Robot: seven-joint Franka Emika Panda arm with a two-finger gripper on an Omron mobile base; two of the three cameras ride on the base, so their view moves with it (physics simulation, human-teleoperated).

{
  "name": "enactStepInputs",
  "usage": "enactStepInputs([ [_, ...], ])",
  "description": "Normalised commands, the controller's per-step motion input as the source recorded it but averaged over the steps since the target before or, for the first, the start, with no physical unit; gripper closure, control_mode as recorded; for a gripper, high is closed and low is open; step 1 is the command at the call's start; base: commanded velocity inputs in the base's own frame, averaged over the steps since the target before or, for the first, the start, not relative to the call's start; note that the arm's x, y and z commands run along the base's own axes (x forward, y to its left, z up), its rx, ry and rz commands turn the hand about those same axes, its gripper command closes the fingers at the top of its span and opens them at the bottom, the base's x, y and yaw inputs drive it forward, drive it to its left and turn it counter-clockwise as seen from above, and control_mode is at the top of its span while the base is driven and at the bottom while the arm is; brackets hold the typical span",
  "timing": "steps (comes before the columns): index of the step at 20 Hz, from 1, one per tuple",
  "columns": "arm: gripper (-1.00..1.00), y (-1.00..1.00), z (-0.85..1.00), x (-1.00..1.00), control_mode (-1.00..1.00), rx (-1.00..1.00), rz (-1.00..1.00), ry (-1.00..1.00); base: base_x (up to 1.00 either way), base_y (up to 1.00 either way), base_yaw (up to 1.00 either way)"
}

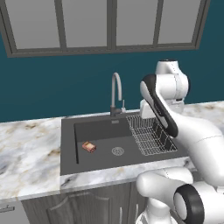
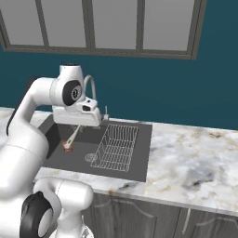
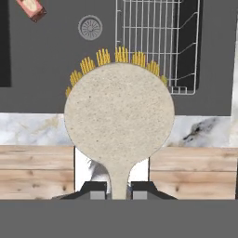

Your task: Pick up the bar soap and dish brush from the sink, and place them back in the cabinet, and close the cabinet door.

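Observation:
My gripper (image 3: 120, 190) is shut on the thin pale handle of the dish brush (image 3: 119, 116), whose round cream-tan head with yellow bristles points away from the hand. In the right base view the gripper (image 2: 80, 124) hangs above the left part of the sink (image 2: 144, 139), with the brush (image 2: 73, 135) slanting down from it edge-on. The bar soap (image 1: 89, 147), a small orange-red block with a tan face, lies on the sink (image 1: 69, 144) floor left of the drain; the soap (image 3: 31, 9) sits at the hand view's top left. The cabinet and cabinet door are below the counter.
A wire dish rack (image 1: 151, 133) fills the sink's right half. The gooseneck faucet (image 1: 116, 92) stands behind the basin and the round drain (image 1: 117, 151) is in the floor. Marble counter (image 2: 195, 162) runs to both sides, with low cabinets below and a window above.

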Motion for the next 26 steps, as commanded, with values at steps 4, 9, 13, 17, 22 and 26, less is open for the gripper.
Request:
enactStepInputs([
  [4,1.00,-0.26,0.22,-0.11,-1.00,0.01,0.00,0.00,0.00,0.00,0.00],
  [9,1.00,-0.19,0.16,-0.11,-1.00,0.00,0.00,0.00,0.00,0.00,0.00],
  [13,1.00,-0.16,0.06,-0.14,-1.00,0.00,0.00,0.00,0.00,0.00,0.00],
  [17,1.00,-0.09,0.01,-0.27,-1.00,0.00,0.00,-0.02,0.00,0.00,0.00],
  [22,1.00,0.00,0.00,0.00,1.00,0.00,0.00,0.00,-0.46,-0.01,0.00],
  [26,1.00,0.00,0.00,0.00,1.00,0.00,0.00,0.00,-0.61,0.00,0.00],
])
